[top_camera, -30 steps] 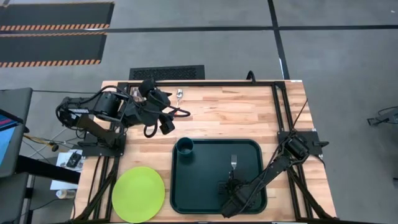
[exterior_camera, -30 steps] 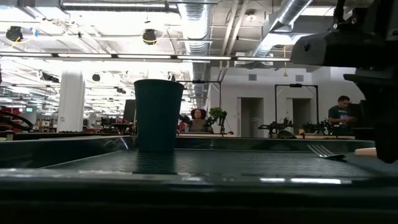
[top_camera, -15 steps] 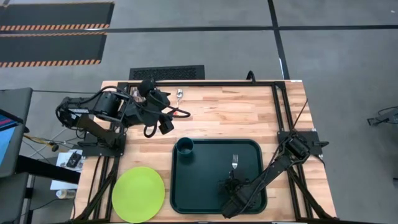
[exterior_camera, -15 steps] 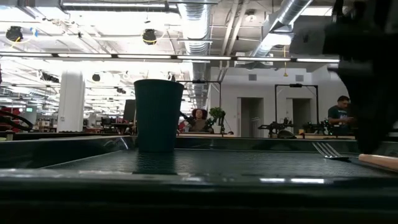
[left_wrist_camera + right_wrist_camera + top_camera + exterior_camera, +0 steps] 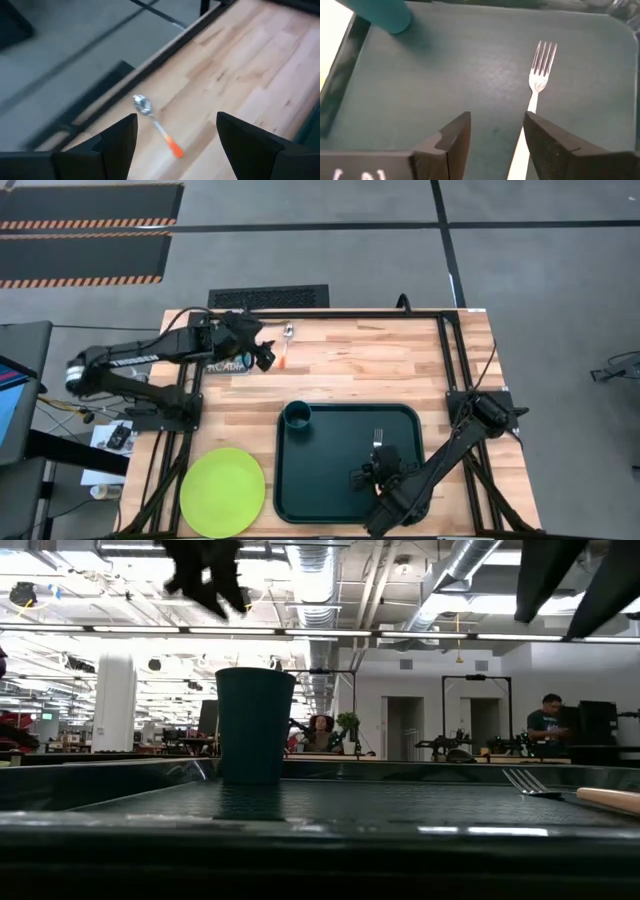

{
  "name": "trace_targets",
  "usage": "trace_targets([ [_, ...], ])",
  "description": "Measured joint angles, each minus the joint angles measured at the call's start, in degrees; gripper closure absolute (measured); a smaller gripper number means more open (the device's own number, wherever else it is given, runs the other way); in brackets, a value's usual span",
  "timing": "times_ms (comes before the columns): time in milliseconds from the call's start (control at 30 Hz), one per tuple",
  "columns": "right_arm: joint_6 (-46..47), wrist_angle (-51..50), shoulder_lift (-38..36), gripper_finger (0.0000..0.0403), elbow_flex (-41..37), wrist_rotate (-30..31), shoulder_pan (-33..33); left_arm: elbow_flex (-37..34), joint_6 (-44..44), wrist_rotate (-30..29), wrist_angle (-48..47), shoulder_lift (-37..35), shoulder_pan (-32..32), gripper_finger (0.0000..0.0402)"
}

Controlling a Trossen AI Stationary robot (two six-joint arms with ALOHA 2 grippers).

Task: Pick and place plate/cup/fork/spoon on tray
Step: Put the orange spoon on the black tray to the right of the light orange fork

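From my seat I start at the left, where the plate [image 5: 222,492] lies on the bare wood at the near left corner of the table [image 5: 370,365], just beside the tray [image 5: 340,498] and apart from it; nothing covers it.

My left gripper [image 5: 262,356] hangs over the far left part of the table with its fingers spread and nothing between them. In the left wrist view the spoon [image 5: 156,126] shows in the gap between the two dark fingers [image 5: 119,140], lying flat on the wood. From above its long axis runs from far to near, bowl toward the far edge of the table, orange handle toward the tray. It is small there, and I can barely make out the bowl.

The cup [image 5: 297,417] stands upright in the far left corner of the tray. In the low view it blocks part of the room behind.

On the right half of the tray lies the fork [image 5: 377,443]. Its tines point to the far side, and its handle runs back toward the near rim, where my right gripper [image 5: 377,478] covers it from above. In the low view the handle is cut off at the picture's edge. The right gripper hovers above the handle, fingers parted, gripping nothing.
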Motion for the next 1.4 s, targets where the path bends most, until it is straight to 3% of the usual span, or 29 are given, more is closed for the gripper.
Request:
trace_targets([
  [167, -2.95, -1.04, -0.02, 0.0205, 2.28, 0.13, -0.04, -13.66, 0.17, 10.26, 15.21, -0.77, 14.72, 0.0155],
  [300, -4.34, -1.06, -0.02, 0.0207, 2.68, 0.72, -0.66, -17.67, -1.59, 23.52, 21.95, 4.03, 23.01, 0.0161],
  [367, -5.21, -1.04, -0.02, 0.0206, 2.68, 0.75, -1.07, -17.93, -2.04, 26.30, 24.09, 7.83, 24.76, 0.0161],
  [733, -6.36, -1.29, -0.02, 0.0215, 2.68, 0.77, -1.76, -12.97, -1.04, 25.81, 27.67, 27.53, 21.35, 0.0162],
  [933, -6.36, -1.46, -0.02, 0.0221, 2.68, 0.77, -1.70, -12.76, -2.07, 21.05, 30.80, 31.13, 21.00, 0.0162],
  [1133, -7.69, -1.46, -0.02, 0.0223, 2.68, 0.76, -1.70, -12.74, -2.07, 21.28, 32.24, 34.53, 20.24, 0.0174],
  [1400, -8.63, -1.13, -0.02, 0.0226, 2.66, 0.75, -1.74, -12.54, -3.78, 17.21, 33.08, 37.18, 18.77, 0.0227],
])
